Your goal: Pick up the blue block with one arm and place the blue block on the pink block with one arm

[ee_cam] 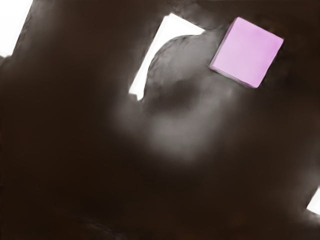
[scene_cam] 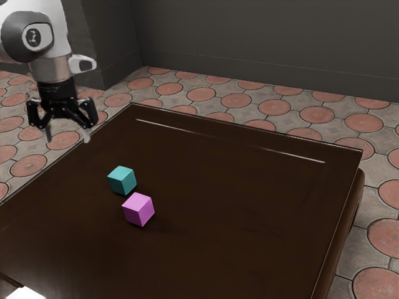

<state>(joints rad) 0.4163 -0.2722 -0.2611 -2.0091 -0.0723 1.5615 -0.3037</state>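
Dark brown, the table (scene_cam: 249, 205) carries the blue block (scene_cam: 121, 180) toward the exterior view's left, resting flat. The pink block (scene_cam: 138, 209) sits just beside it on the near side. The claw (scene_cam: 67, 134) hangs over the table's far left edge, well apart from both blocks, its fingers spread and holding nothing. The wrist view shows the pink block (ee_cam: 246, 51) lying on the table.

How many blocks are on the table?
2. The blue block sits on the table; the pink block sits close beside it, nearer the camera. None seems hidden.
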